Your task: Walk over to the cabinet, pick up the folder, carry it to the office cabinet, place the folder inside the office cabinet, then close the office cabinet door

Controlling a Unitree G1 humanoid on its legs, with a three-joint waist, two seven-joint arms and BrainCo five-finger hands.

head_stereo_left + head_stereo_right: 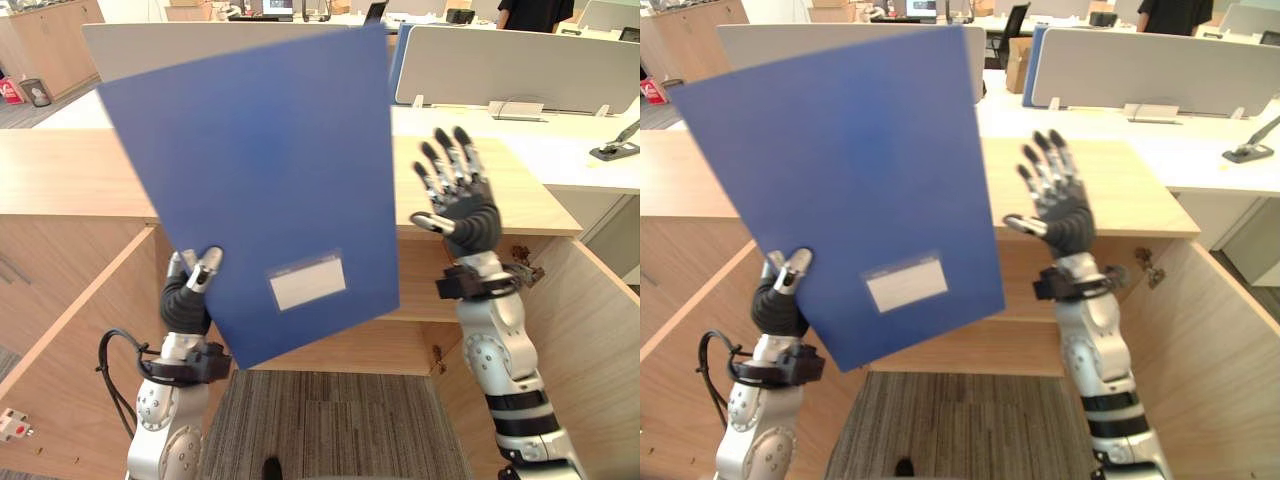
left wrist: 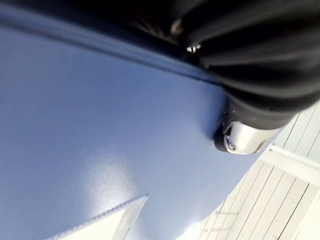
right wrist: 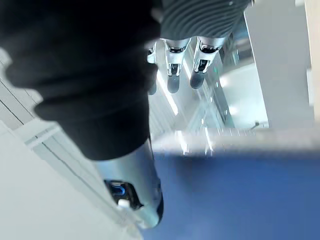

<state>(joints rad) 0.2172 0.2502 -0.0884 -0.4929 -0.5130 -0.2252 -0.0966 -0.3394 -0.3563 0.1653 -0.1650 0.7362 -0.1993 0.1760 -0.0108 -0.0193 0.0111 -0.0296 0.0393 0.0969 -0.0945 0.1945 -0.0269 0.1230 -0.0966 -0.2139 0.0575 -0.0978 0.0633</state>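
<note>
The left hand (image 1: 190, 290) pinches the folder's (image 1: 250, 170) lower corner before the open cabinet (image 1: 70, 185). The right hand (image 1: 455, 195) is raised beside it, fingers spread.

We see the folder (image 2: 100, 125) from very close, its blue face smooth with a soft patch of sheen. A white label (image 2: 107, 222) lies flat on that face, one corner pointing toward the hand. The left hand (image 2: 242, 140) meets the folder near its edge: a silver tip with a dark rim rests against the blue surface, just beside the dark ribbed cover (image 2: 250, 65). Past the folder's edge we make out pale white slats (image 2: 260, 200).
</note>
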